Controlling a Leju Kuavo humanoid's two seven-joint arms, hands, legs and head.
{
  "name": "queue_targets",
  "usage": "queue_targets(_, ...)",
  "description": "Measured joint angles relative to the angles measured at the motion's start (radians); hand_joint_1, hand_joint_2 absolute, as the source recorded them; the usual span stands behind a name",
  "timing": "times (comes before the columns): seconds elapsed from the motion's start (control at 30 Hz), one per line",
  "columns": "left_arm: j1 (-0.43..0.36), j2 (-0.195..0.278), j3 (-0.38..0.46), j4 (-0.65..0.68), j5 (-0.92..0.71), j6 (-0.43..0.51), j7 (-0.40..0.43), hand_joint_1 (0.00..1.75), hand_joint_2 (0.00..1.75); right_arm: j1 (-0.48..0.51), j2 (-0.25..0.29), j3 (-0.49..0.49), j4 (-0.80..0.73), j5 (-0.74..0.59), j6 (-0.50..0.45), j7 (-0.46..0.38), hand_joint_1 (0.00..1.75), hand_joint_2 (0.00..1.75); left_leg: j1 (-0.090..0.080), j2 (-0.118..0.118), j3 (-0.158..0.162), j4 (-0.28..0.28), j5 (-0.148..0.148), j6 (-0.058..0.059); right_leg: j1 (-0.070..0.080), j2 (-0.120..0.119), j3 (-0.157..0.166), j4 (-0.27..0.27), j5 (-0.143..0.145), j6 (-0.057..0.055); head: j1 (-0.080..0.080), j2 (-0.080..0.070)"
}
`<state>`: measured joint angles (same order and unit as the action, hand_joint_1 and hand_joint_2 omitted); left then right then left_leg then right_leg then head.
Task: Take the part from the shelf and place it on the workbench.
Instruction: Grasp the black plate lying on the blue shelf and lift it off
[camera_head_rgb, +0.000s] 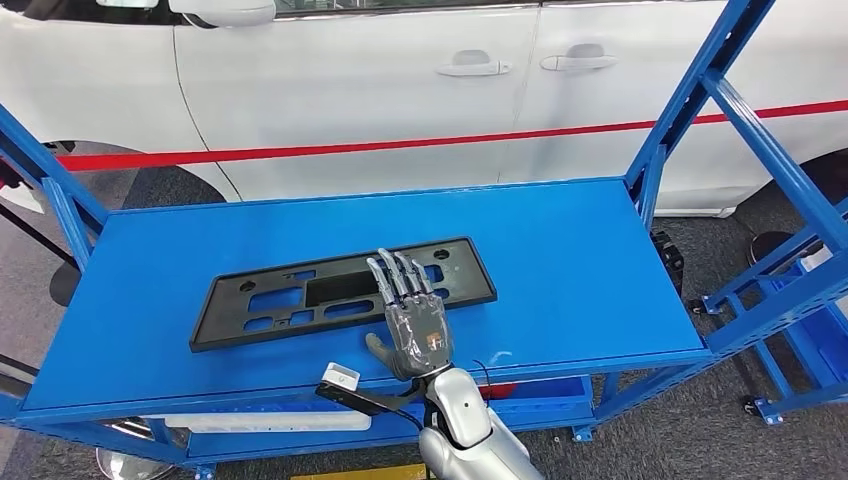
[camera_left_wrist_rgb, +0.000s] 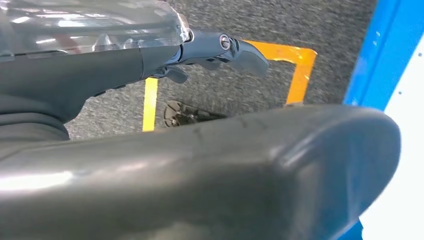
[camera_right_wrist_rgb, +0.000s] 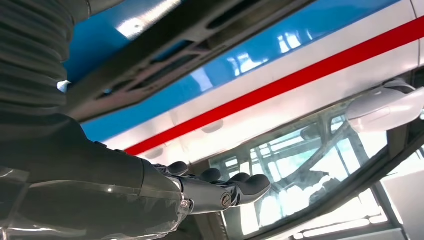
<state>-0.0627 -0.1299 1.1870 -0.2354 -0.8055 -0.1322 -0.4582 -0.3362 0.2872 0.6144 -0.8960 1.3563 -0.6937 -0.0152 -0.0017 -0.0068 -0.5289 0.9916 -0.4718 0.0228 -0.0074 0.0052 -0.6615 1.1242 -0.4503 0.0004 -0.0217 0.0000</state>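
Note:
The part is a flat black rectangular plate with several cut-outs (camera_head_rgb: 300, 300), lying on the blue shelf top (camera_head_rgb: 560, 260) left of its middle. My right hand (camera_head_rgb: 412, 322) reaches in from the near edge with straight, spread fingers whose tips lie over the far half of the plate's right portion; it holds nothing. From the right wrist view, the plate (camera_right_wrist_rgb: 165, 55) shows beyond the right hand (camera_right_wrist_rgb: 220, 192), and whether the fingertips touch it is unclear. My left hand (camera_left_wrist_rgb: 150, 60) hangs over the floor, fingers extended and holding nothing.
A white car (camera_head_rgb: 400, 80) with a red stripe stands just behind the shelf. Blue frame uprights (camera_head_rgb: 690, 110) rise at the shelf's right end and left end. A white object (camera_head_rgb: 260, 420) lies on the lower level. Yellow floor tape (camera_left_wrist_rgb: 300, 70) marks the grey carpet.

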Motion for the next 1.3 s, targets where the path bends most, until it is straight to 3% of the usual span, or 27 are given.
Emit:
queue_targets(0.07,-0.002,-0.002,0.000,0.001,-0.007,-0.005,0.000,0.00,0.00,-0.022,0.005,0.017,0.023,0.010,0.011,0.020,0.00,1.75,-0.002,0.000,0.005,0.002,-0.010,-0.009,0.006,0.000,0.040,-0.088,0.027,-0.010,-0.002,0.000)
queue_targets(0.17,-0.007,-0.001,0.000,0.001,-0.013,-0.009,-0.001,0.00,0.00,-0.047,0.014,0.039,0.063,0.028,0.037,0.044,0.00,1.75,0.001,0.001,0.008,0.000,-0.018,-0.026,0.006,0.001,0.049,-0.109,0.019,-0.020,-0.003,0.000)
queue_targets(0.23,-0.010,0.000,0.000,0.001,-0.015,-0.010,-0.003,0.00,0.00,-0.062,0.019,0.057,0.094,0.044,0.058,0.060,0.00,1.75,0.003,0.001,-0.003,0.035,-0.042,-0.039,0.001,-0.001,0.062,-0.121,0.018,-0.028,-0.005,0.000)
queue_targets(0.33,-0.010,0.000,0.000,0.001,-0.020,-0.011,-0.004,0.00,0.00,-0.076,0.021,0.085,0.143,0.063,0.085,0.073,0.00,1.75,0.011,0.001,-0.102,0.221,-0.117,-0.057,-0.002,-0.005,0.075,-0.126,0.011,-0.035,-0.009,0.000)
queue_targets(0.37,-0.009,0.000,0.000,0.001,-0.021,-0.011,-0.004,0.00,0.00,-0.077,0.021,0.093,0.159,0.066,0.092,0.075,0.00,1.75,0.015,0.001,-0.135,0.270,-0.125,-0.062,-0.002,-0.005,0.078,-0.126,0.008,-0.035,-0.009,0.000)
queue_targets(0.4,-0.008,0.000,0.000,0.001,-0.021,-0.011,-0.004,0.00,0.00,-0.077,0.021,0.101,0.175,0.068,0.097,0.076,0.00,1.75,0.019,0.001,-0.151,0.283,-0.112,-0.065,-0.003,-0.004,0.082,-0.125,0.004,-0.034,-0.009,0.000)
queue_targets(0.43,-0.007,0.000,0.000,0.001,-0.021,-0.011,-0.004,0.00,0.00,-0.078,0.021,0.108,0.188,0.068,0.101,0.077,0.00,1.75,0.022,0.002,-0.146,0.256,-0.080,-0.067,-0.004,-0.002,0.088,-0.125,0.000,-0.032,-0.009,0.000)
queue_targets(0.5,-0.006,0.001,0.000,0.001,-0.023,-0.013,-0.004,0.00,0.00,-0.083,0.021,0.119,0.207,0.070,0.109,0.078,0.00,1.75,0.026,0.003,-0.094,0.122,0.004,-0.068,-0.006,0.000,0.100,-0.123,-0.009,-0.024,-0.009,0.000)
queue_targets(0.53,-0.007,0.000,0.000,0.001,-0.023,-0.014,-0.004,0.00,0.00,-0.087,0.021,0.124,0.215,0.071,0.111,0.080,0.00,1.75,0.024,0.002,-0.068,0.062,0.028,-0.065,-0.005,0.002,0.103,-0.121,-0.013,-0.019,-0.009,0.000)
queue_targets(0.6,-0.008,0.001,0.000,0.002,-0.024,-0.016,-0.001,0.00,0.00,-0.095,0.021,0.131,0.229,0.075,0.111,0.085,0.00,1.75,0.020,0.001,-0.047,0.011,0.037,-0.054,-0.003,0.004,0.104,-0.120,-0.016,-0.008,-0.009,0.000)
queue_targets(0.67,-0.008,0.001,0.000,0.002,-0.027,-0.016,0.002,0.00,0.00,-0.104,0.024,0.137,0.241,0.080,0.105,0.094,0.00,1.75,0.017,0.000,-0.046,0.007,0.036,-0.038,-0.004,0.005,0.104,-0.121,-0.017,0.004,-0.008,0.000)
queue_targets(0.73,-0.008,0.001,0.000,0.002,-0.034,-0.017,0.004,0.00,0.00,-0.113,0.027,0.142,0.255,0.089,0.098,0.115,0.00,1.75,0.019,0.002,-0.042,-0.001,0.039,-0.022,-0.006,0.003,0.093,-0.089,-0.042,0.014,-0.007,0.000)
queue_targets(0.83,-0.010,0.001,0.000,0.002,-0.049,-0.017,0.006,0.00,0.00,-0.127,0.030,0.146,0.284,0.103,0.076,0.169,1.27,1.75,0.017,0.004,-0.041,-0.004,0.041,-0.008,-0.006,0.000,0.004,0.096,-0.136,0.020,-0.006,0.000)
queue_targets(0.87,-0.009,0.001,0.000,0.002,-0.054,-0.017,0.006,0.00,0.00,-0.131,0.030,0.146,0.295,0.105,0.069,0.186,1.71,1.75,0.016,0.003,-0.041,-0.004,0.040,-0.007,-0.006,0.000,-0.026,0.153,-0.153,0.021,-0.006,0.000)
queue_targets(0.9,-0.009,0.001,0.000,0.002,-0.059,-0.017,0.006,0.00,0.00,-0.137,0.031,0.145,0.306,0.105,0.066,0.200,1.75,1.75,0.014,0.003,-0.041,-0.003,0.040,-0.006,-0.006,0.000,-0.041,0.177,-0.152,0.020,-0.006,0.000)
queue_targets(0.93,-0.009,0.001,-0.001,0.002,-0.064,-0.016,0.005,0.00,0.00,-0.145,0.032,0.145,0.315,0.105,0.067,0.210,1.75,1.75,0.013,0.002,-0.040,-0.003,0.040,-0.006,-0.006,0.000,-0.035,0.160,-0.130,0.017,-0.006,0.000)
queue_targets(1.0,-0.009,0.000,-0.002,0.002,-0.075,-0.012,0.004,0.00,0.00,-0.162,0.035,0.142,0.330,0.103,0.071,0.220,1.75,1.75,0.011,0.001,-0.037,-0.002,0.039,-0.008,-0.004,0.000,0.027,0.028,-0.057,0.007,-0.006,0.000)
queue_targets(1.07,-0.010,0.000,-0.003,0.002,-0.080,-0.006,0.006,0.00,0.00,-0.174,0.040,0.134,0.338,0.097,0.071,0.219,1.75,1.75,0.006,0.000,-0.037,0.001,0.037,-0.014,0.000,-0.002,0.082,-0.089,-0.013,-0.002,-0.007,0.000)
queue_targets(1.2,-0.010,0.001,-0.002,0.003,-0.079,0.002,0.009,0.00,0.00,-0.182,0.046,0.115,0.341,0.088,0.077,0.215,1.75,1.75,0.007,0.000,-0.041,0.006,0.032,-0.037,0.003,0.000,0.090,-0.120,-0.004,-0.016,-0.007,0.000)
queue_targets(1.27,-0.010,0.003,-0.002,0.003,-0.078,0.006,0.012,0.00,0.00,-0.183,0.048,0.109,0.340,0.088,0.085,0.215,1.75,1.75,0.009,0.001,-0.064,0.061,-0.006,-0.049,-0.003,-0.002,0.093,-0.127,0.001,-0.026,-0.010,0.000)
queue_targets(1.3,-0.010,0.004,-0.002,0.003,-0.078,0.008,0.013,0.00,0.00,-0.183,0.048,0.105,0.340,0.088,0.088,0.214,1.75,1.75,0.012,0.001,-0.091,0.120,-0.038,-0.054,-0.004,-0.003,0.093,-0.128,0.002,-0.029,-0.012,0.000)
